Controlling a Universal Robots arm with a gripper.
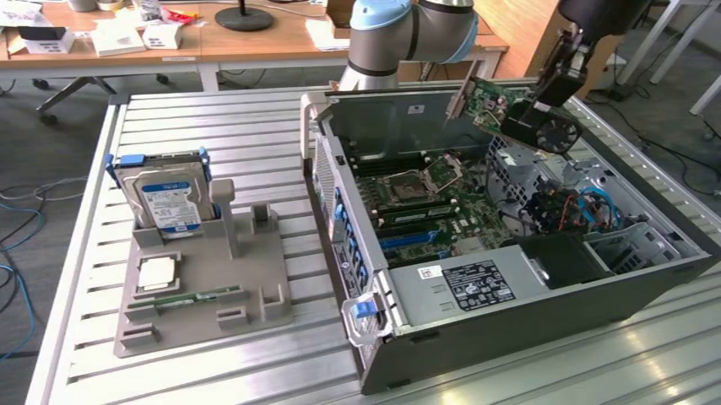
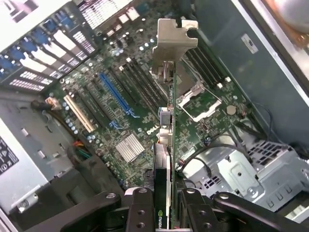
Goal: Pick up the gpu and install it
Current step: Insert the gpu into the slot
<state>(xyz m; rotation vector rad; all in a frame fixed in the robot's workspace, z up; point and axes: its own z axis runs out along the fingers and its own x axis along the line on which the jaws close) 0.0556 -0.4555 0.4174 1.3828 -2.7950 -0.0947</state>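
Note:
The gpu (image 1: 501, 103) hangs tilted in the air over the far end of the open computer case (image 1: 631, 291), its round black fan (image 1: 555, 132) facing the exterior camera. My gripper (image 1: 545, 99) is shut on it from above. In the wrist view the gpu (image 2: 170, 145) is seen edge-on between my fingers (image 2: 140, 210), with its silver end bracket (image 2: 172, 41) farthest from the camera. It is clear of the motherboard (image 2: 140, 111) and its blue slot (image 2: 116, 94) below.
A grey holder tray (image 1: 203, 278) on the slatted table at the exterior view's left carries a silver hard drive (image 1: 169, 201) and a green memory stick (image 1: 192, 297). Inside the case are the power supply (image 1: 474, 283), drive cage (image 2: 241, 171) and loose cables (image 1: 575, 211).

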